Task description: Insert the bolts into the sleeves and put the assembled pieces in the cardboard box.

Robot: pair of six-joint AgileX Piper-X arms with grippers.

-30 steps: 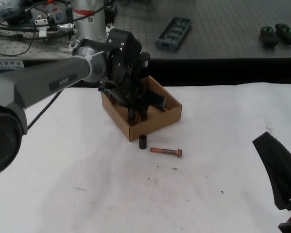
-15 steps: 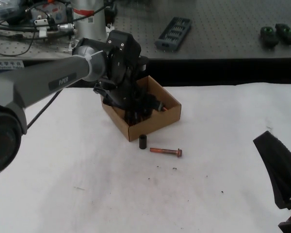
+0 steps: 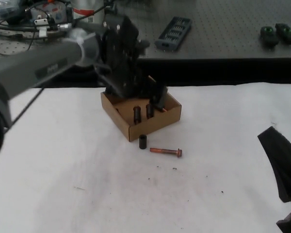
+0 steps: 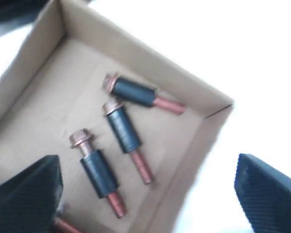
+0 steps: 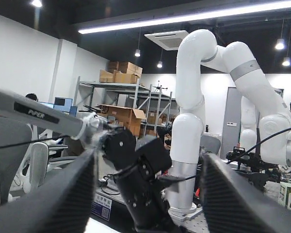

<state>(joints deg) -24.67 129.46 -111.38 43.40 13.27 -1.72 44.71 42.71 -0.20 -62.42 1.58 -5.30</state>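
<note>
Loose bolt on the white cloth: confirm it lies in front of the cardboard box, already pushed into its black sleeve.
Wrong on the sleeve. The loose bolt does lie on the white cloth in front of the cardboard box, but the high view shows it bare, with the black sleeve standing upright beside it, apart.

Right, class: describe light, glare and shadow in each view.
High view: copper bolt and short black sleeve cast hardly any shadow on the white cloth. Left wrist view: cloth glares blank white beside the brown cardboard box. Right wrist view: ceiling strip light glares; the right gripper is backlit, dark.
</note>
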